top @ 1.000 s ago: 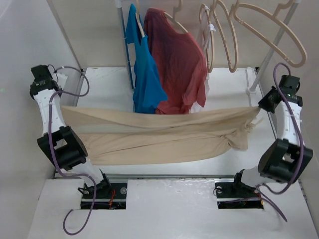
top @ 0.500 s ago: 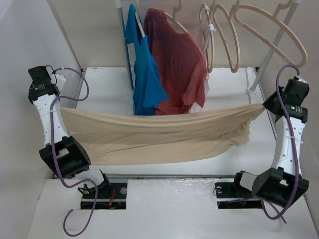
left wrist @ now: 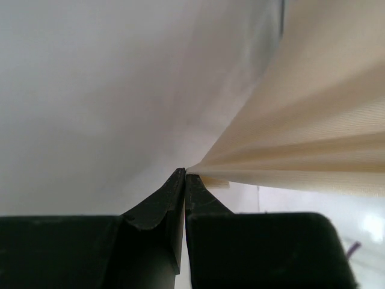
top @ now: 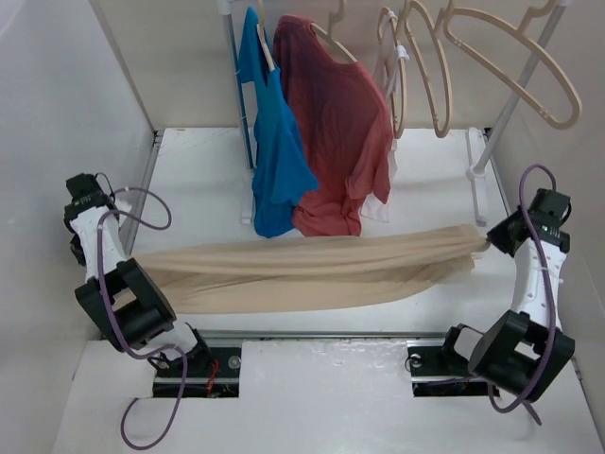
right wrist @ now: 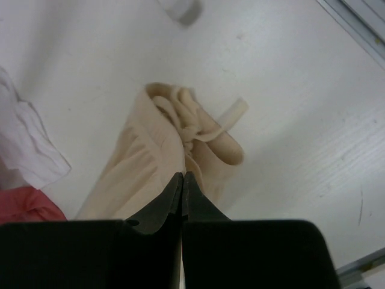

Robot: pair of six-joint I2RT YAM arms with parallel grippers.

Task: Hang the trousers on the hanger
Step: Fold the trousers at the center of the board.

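**Both jaws clamped, trousers strung between the arms**

My left gripper (left wrist: pixel 184 174) has its jaws pressed tight together, and a corner of the trousers (left wrist: pixel 313 120) is nipped right at the tips; the cloth fans out from there to the upper right of the wrist view. My right gripper (right wrist: pixel 182 176) is pressed together too, pinching a bunched end of the cloth, with a flat tie strip (right wrist: pixel 231 114) curling out just above the tips. From overhead, the trousers run as one long wrinkled band across the middle of the frame, left arm to right arm, low over the white table (top: pixel 198 170). Behind them a red T-shirt (top: pixel 336 132) and a blue shirt (top: pixel 274 142) hang at top centre. Several hangers sit at the upper right, well apart from the cloth and bare.
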